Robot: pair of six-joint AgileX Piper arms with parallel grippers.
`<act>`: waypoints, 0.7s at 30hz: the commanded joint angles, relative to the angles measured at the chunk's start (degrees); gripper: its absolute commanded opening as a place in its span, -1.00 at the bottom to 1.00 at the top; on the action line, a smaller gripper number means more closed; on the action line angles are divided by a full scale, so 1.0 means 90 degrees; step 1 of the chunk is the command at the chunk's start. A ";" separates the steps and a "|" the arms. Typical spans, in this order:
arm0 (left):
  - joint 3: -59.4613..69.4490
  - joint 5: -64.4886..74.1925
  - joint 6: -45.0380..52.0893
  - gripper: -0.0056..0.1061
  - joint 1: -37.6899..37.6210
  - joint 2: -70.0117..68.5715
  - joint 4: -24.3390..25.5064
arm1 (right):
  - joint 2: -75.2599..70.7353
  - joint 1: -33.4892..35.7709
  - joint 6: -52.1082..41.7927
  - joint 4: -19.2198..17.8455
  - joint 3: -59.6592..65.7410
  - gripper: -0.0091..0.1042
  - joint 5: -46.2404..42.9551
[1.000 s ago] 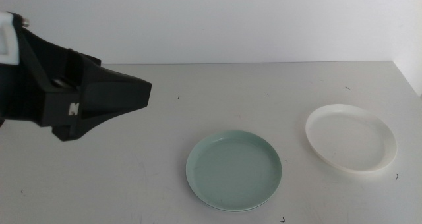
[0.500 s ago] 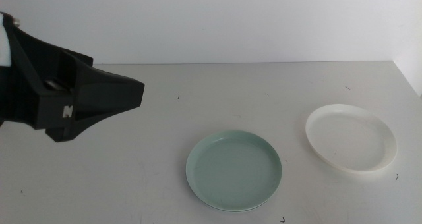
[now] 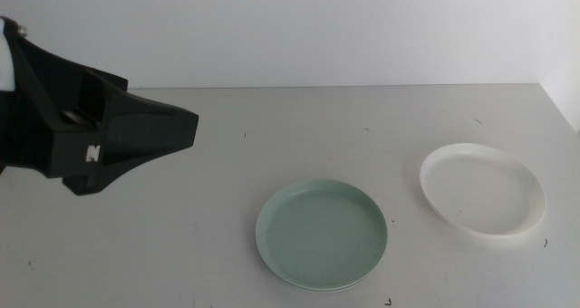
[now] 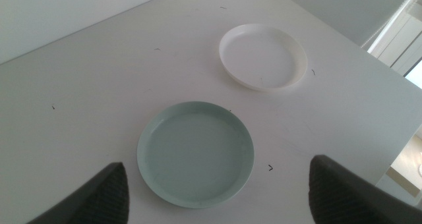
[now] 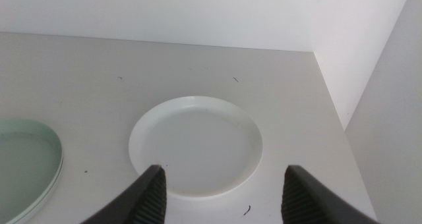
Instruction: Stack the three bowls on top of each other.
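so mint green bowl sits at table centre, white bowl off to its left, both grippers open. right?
Not quite. In the middle view the white bowl lies to the right of the mint green bowl, not left. Left gripper and right gripper are both open.

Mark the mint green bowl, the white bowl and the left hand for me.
mint green bowl (image 3: 322, 234), middle view, centre of its floor.
white bowl (image 3: 482, 192), middle view, centre of its floor.
left hand (image 4: 217, 191), left wrist view, midway between its open fingertips, over the green bowl.

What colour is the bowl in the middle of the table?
Mint green. The bowl shows best in the left wrist view.
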 commanded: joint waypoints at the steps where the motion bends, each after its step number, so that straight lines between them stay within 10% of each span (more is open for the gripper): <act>1: -0.0172 -0.0357 -0.0039 0.91 -0.0018 -0.0024 -0.0193 | 0.0576 -0.0053 -0.0024 -0.0034 -0.0740 -0.04 -0.0128; 21: -0.0172 -0.0357 -0.0039 0.91 -0.0018 -0.0024 -0.0193 | 0.3760 -0.0053 0.0728 0.0359 -0.4795 -0.04 0.2494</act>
